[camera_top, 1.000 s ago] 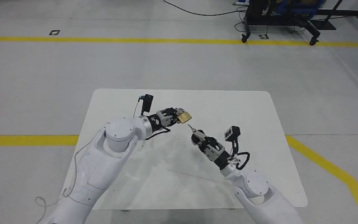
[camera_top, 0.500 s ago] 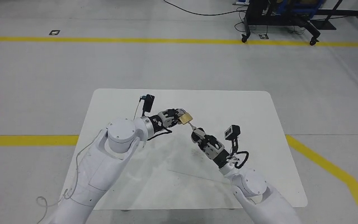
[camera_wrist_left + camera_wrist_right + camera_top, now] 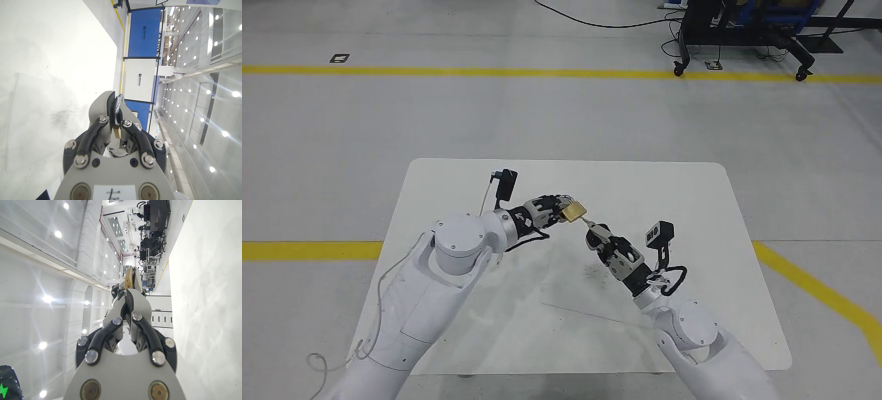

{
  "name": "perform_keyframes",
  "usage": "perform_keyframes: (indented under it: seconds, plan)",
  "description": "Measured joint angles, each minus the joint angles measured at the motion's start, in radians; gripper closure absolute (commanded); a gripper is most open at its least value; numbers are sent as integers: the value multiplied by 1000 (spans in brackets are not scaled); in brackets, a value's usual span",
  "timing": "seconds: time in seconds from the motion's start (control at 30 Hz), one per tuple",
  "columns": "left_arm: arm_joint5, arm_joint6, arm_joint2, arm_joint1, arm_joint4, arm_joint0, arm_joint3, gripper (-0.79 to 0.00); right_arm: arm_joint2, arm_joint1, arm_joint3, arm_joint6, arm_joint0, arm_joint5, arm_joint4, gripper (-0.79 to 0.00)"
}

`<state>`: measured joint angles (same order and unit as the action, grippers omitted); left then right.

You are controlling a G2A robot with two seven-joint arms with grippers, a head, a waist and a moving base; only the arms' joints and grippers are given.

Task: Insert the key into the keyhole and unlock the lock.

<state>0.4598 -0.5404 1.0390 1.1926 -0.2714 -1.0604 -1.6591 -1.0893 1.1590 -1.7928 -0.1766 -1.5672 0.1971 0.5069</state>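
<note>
Looking down from the top view: gripping a small brass lock point(image 3: 574, 209) in the left claw point(image 3: 563, 211), up over the white worktop point(image 3: 682, 200), a little left of its centre. Closed tight on the lock, with the boxy golden body sitting right at the fingertips. Pinching the key point(image 3: 586, 226) in the right claw point(image 3: 595, 238), just near and right of the lock. Thin, pale and silvery, aimed far-left at the lock's near-right face. Meeting the lock at the tip or stopping just short of it; cannot tell which from up here.

Turning to the left wrist view: clamping the lock between both pads, narrow. Showing a bright silvery curve of metal at the fingertips and a sliver of brass closer to the palm, between the fingers. Held up with the pale worktop lying beyond.

Turning to the right wrist view: squeezed nearly together on the key, with ribbed black pads covering almost all of it. Lined up right at the narrow end face of the brass body, slim and golden from this side. Facing the left claw beyond, wrapped around the far part of the lock, clear of the worktop. Cannot tell whether the key's tip has entered the keyhole.
</note>
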Motion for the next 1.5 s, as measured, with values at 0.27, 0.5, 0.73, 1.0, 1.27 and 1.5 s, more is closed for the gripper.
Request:
perform_keyframes:
  seconds: [0.27,0.5,0.73,1.0,1.27,1.5]
  plan:
    - [6,4,-2,3,1,0,2,0,22,10,-16,51,10,-33,-77,0]
    - [8,4,-1,4,3,0,2,0,31,20,-18,77,26,-64,-90,0]
    - [-1,-18,4,5,-7,0,3,0,32,29,-19,77,42,-77,-83,-785]
    - [-7,-27,24,4,-29,-6,5,0,32,29,-20,77,42,-76,-83,-785]
    - [-15,-26,31,5,-37,-4,10,0,32,29,-20,77,42,-76,-83,-785]
    - [-35,-28,47,4,-48,-14,3,0,33,31,-29,62,36,-83,-63,-785]
